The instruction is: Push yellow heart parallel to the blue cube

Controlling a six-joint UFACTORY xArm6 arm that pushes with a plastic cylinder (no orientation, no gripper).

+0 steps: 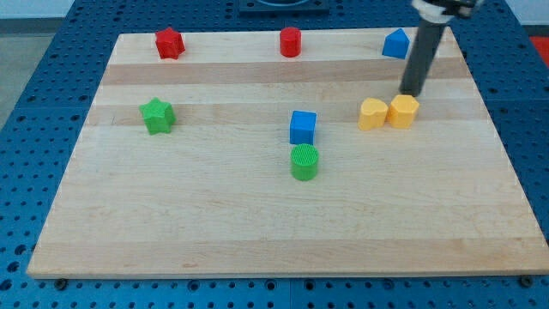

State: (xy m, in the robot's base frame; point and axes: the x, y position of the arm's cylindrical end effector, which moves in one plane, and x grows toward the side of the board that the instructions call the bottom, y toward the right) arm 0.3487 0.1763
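The yellow heart (372, 113) lies right of the board's middle, touching a second yellow block (403, 112), hexagon-like, on its right. The blue cube (303, 127) sits near the board's centre, to the heart's left and slightly lower in the view, with a gap between them. My tip (412, 93) stands just above the yellow hexagon-like block's upper right edge, very close to it or touching it. The rod rises from there toward the view's top right. The tip is up and right of the heart.
A green cylinder (304, 161) sits just below the blue cube. A green star (157, 116) is at the left. Along the top edge are a red star (170, 43), a red cylinder (291, 41) and a small blue block (395, 43).
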